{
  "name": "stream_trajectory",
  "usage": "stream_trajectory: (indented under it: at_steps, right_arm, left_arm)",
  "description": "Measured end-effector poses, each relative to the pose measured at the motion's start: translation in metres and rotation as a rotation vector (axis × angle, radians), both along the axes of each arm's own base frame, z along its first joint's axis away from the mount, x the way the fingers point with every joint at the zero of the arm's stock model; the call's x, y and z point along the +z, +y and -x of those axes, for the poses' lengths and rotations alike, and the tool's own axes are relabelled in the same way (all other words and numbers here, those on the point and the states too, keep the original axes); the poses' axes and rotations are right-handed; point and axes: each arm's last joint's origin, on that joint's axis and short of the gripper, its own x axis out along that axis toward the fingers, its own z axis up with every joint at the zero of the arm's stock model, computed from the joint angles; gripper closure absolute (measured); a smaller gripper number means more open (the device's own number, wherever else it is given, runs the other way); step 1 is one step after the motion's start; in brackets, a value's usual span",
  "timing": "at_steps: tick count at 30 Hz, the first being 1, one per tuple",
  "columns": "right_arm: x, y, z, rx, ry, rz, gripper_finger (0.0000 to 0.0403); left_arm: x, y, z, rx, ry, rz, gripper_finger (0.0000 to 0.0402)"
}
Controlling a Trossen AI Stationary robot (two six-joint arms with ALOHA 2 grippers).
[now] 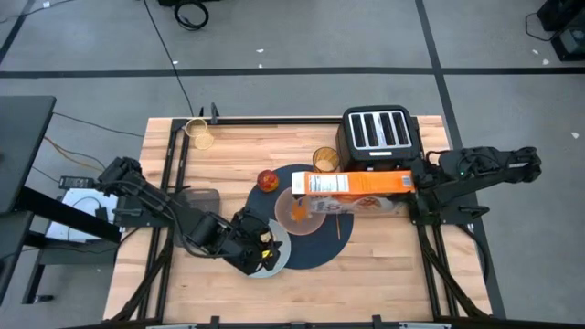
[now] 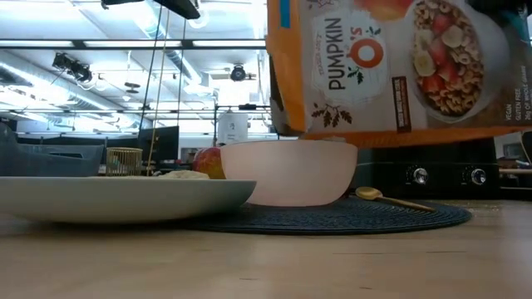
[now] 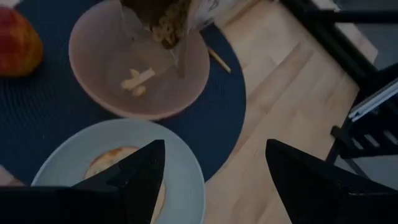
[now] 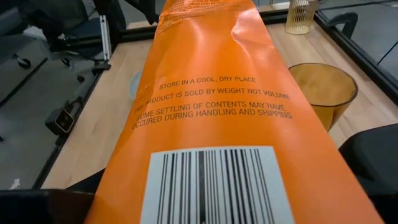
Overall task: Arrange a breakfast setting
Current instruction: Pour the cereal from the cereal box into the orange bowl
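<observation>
Cereal box [image 1: 352, 184] hangs tipped over the bowl [image 1: 307, 213] on the placemat [image 1: 315, 251]; apple [image 1: 267, 180] left of it, glass [image 1: 326, 160] behind, toaster [image 1: 379, 133] farther back, plate [image 1: 277, 253] front-left.

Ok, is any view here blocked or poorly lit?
Right wrist view: the cereal box fills most of the frame, amber glass beside it. Left wrist view: dim, left claw a dark silhouette. Low view: bright ceiling lights behind the bowl. High view: evenly lit.
</observation>
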Motion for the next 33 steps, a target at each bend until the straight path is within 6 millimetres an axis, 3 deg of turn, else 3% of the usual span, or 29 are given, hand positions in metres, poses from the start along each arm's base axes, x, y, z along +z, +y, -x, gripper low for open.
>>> stream_trajectory:
  at_steps: [8, 15, 33]
  right_arm:
    - [0.000, 0.001, -0.004, -0.009, 0.007, -0.027, 0.0112]
    - [0.013, 0.002, -0.005, 0.010, 0.026, -0.023, 0.0112]
    - [0.032, 0.006, -0.022, 0.046, 0.106, 0.050, 0.0112]
  left_arm:
    - [-0.001, -0.002, 0.000, 0.000, 0.003, 0.006, 0.0146]
    - [-0.002, 0.000, 0.000, 0.002, 0.013, -0.001, 0.0163]
    - [-0.003, 0.002, 0.001, 0.014, 0.030, -0.011, 0.0164]
